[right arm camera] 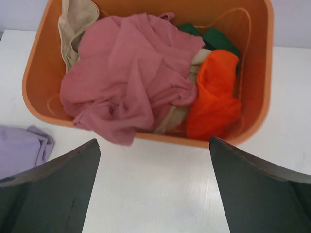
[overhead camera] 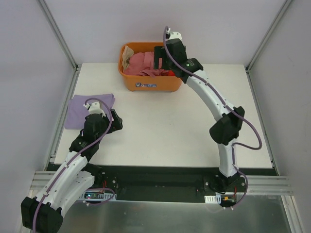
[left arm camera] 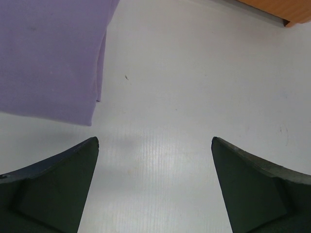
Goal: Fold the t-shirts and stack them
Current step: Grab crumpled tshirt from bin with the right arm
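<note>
A folded pale lavender t-shirt (overhead camera: 87, 110) lies flat at the table's left edge; it also fills the upper left of the left wrist view (left arm camera: 48, 58). My left gripper (overhead camera: 115, 121) (left arm camera: 154, 145) is open and empty, low over bare table just right of it. A crumpled rose-red t-shirt (overhead camera: 143, 63) (right arm camera: 126, 77) lies on top in the orange tub (overhead camera: 150, 82), hanging over its near rim. Beside it are an orange shirt (right arm camera: 214, 97), a green one (right arm camera: 214, 39) and a beige one (right arm camera: 77, 24). My right gripper (overhead camera: 159, 60) (right arm camera: 154, 145) is open and empty, above the tub's near side.
The tub (right arm camera: 36, 63) stands at the back middle of the white table (overhead camera: 170, 126). Its corner shows in the left wrist view (left arm camera: 291, 9). Metal frame posts and grey walls bound the table left and right. The lavender shirt's edge shows in the right wrist view (right arm camera: 19, 148).
</note>
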`<act>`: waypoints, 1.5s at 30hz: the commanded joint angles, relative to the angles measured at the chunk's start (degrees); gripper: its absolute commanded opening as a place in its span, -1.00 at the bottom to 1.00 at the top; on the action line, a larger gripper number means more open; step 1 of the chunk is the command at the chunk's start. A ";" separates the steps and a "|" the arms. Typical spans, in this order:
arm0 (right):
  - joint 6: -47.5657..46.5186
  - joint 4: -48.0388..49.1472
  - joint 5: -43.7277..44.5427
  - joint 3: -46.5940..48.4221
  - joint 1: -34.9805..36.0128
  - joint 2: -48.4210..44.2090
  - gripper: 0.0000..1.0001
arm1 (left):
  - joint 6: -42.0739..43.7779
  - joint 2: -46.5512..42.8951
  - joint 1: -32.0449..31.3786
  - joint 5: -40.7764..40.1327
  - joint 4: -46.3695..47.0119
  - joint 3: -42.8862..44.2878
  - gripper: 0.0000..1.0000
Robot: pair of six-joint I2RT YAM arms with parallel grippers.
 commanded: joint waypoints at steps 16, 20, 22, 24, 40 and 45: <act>0.83 17.65 -7.65 17.98 1.19 26.12 0.87 | -1.14 1.09 0.29 -0.24 0.73 1.52 0.98; 0.74 18.35 -7.65 17.98 1.19 27.44 0.15 | -1.23 1.18 0.29 -0.24 0.82 1.61 0.98; 0.75 18.79 -6.95 17.80 1.27 27.27 -0.26 | -1.23 1.01 0.29 -0.24 0.73 1.52 0.98; 0.75 19.84 -7.47 17.36 1.10 26.48 -0.63 | -1.31 0.92 0.29 -0.42 0.82 1.43 0.98; -11.63 25.03 -11.44 13.67 3.64 3.73 -0.99 | -1.67 0.57 0.29 -1.03 0.73 1.26 0.98; -14.28 25.99 -10.20 13.93 4.88 -3.13 -0.99 | -1.67 0.31 0.29 -0.95 0.65 1.25 0.98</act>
